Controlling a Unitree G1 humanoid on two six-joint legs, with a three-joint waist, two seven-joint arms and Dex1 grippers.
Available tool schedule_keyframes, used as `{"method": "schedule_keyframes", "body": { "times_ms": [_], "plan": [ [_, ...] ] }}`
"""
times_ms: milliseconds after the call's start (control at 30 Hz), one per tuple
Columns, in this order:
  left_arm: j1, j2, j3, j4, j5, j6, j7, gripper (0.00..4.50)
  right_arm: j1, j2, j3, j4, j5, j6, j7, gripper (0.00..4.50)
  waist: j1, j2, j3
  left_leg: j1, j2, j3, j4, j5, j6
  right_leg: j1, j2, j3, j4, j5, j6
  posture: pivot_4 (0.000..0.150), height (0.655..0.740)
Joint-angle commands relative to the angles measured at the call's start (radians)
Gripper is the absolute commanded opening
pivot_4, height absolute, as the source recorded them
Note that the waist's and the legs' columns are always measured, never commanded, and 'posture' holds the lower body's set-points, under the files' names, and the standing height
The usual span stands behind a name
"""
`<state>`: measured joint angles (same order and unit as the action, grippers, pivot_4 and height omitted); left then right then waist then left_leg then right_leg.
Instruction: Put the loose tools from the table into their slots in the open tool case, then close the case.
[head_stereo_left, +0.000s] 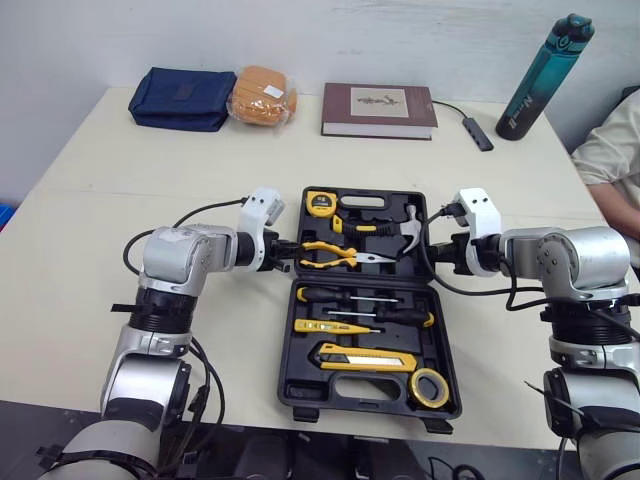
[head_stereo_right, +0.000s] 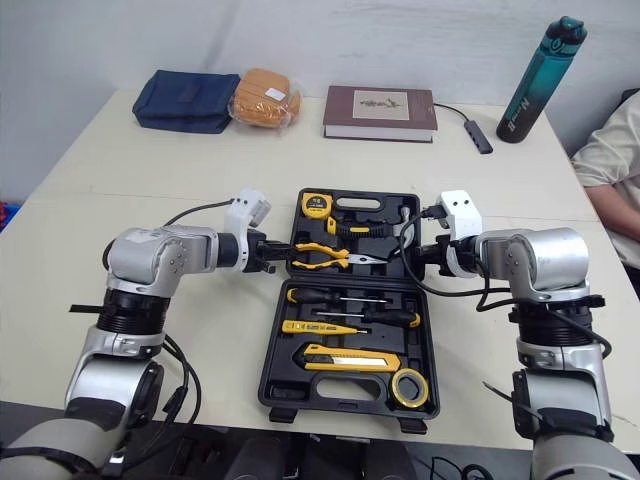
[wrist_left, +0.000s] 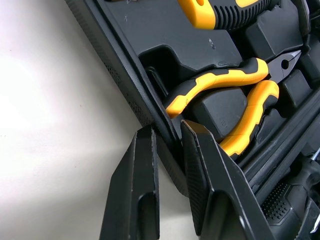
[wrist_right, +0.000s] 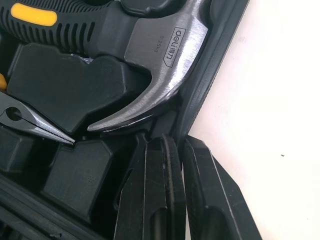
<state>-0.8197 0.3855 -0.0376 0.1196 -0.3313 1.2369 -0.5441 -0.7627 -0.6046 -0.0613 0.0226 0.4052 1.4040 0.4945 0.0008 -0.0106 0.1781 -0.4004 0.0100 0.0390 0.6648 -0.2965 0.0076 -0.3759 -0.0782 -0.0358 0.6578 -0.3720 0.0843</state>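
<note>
The black tool case (head_stereo_left: 292, 388) lies open in the middle of the table. In its slots sit a tape measure (head_stereo_left: 320, 203), a hammer (head_stereo_left: 400, 228), yellow pliers (head_stereo_left: 345, 256), screwdrivers (head_stereo_left: 362, 297), a yellow utility knife (head_stereo_left: 366, 357) and a tape roll (head_stereo_left: 430, 388). My left gripper (head_stereo_left: 285, 255) is at the case's left edge beside the pliers (wrist_left: 235, 90); its fingers (wrist_left: 132, 190) hold the case rim (wrist_left: 125, 85) between them. My right gripper (head_stereo_left: 440, 256) is at the right edge by the hammer head (wrist_right: 160, 60), pinching the rim (wrist_right: 210, 90) there.
Along the far edge lie a blue pouch (head_stereo_left: 183, 98), an orange bag (head_stereo_left: 264, 96), a brown book (head_stereo_left: 379, 110) and a small cable hub (head_stereo_left: 478, 132). A teal bottle (head_stereo_left: 545, 75) stands at the back right. A person's sleeve (head_stereo_left: 612, 150) shows at the right.
</note>
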Motion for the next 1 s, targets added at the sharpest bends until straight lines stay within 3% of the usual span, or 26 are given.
{"method": "schedule_keyframes", "body": {
  "times_ms": [33, 267, 567, 733, 1000],
  "plan": [
    [0.0, -0.039, 0.013, -0.01, -0.009, -0.051, 0.02, 0.13, 0.002, 0.014, -0.024, -0.053, 0.013, -0.077, 0.009, 0.0, 0.001, 0.0, 0.0, 0.0, 0.0, 0.0, 0.0, 0.0, 0.0, 0.0, 0.0, 0.0, 0.0, 0.0, 0.0, 0.15, 0.74],
    [-0.038, -0.043, 0.04, 0.001, 0.016, -0.206, 0.031, 0.01, 0.011, 0.053, -0.035, -0.095, -0.021, -0.288, -0.006, 0.0, -0.006, 0.0, 0.0, -0.002, 0.0, 0.0, 0.0, 0.0, 0.0, -0.002, 0.001, 0.0, 0.0, 0.0, 0.001, 0.15, 0.74],
    [-0.064, 0.005, -0.002, 0.08, 0.15, -0.673, -0.003, 0.0, 0.127, 0.015, 0.054, -0.103, -0.181, -0.814, 0.075, 0.0, -0.003, 0.0, 0.001, -0.011, 0.0, 0.006, -0.001, 0.002, -0.001, -0.016, 0.001, 0.002, 0.004, 0.0, 0.001, 0.15, 0.74],
    [0.074, 0.04, -0.069, 0.035, 0.241, -0.943, -0.037, 0.0, 0.262, 0.017, 0.08, -0.07, -0.257, -1.069, 0.091, 0.0, -0.005, 0.0, 0.0, -0.011, 0.001, 0.009, -0.001, 0.002, -0.001, -0.017, 0.001, 0.001, 0.003, 0.0, 0.001, 0.15, 0.74],
    [0.304, 0.072, -0.054, -0.148, 0.341, -1.131, 0.051, 0.0, 0.448, -0.021, 0.087, 0.018, -0.416, -1.62, 0.068, 0.0, -0.006, 0.0, 0.0, -0.003, 0.002, 0.009, -0.001, 0.001, 0.001, -0.008, 0.0, 0.001, 0.002, 0.0, 0.001, 0.15, 0.74]
  ]
}}
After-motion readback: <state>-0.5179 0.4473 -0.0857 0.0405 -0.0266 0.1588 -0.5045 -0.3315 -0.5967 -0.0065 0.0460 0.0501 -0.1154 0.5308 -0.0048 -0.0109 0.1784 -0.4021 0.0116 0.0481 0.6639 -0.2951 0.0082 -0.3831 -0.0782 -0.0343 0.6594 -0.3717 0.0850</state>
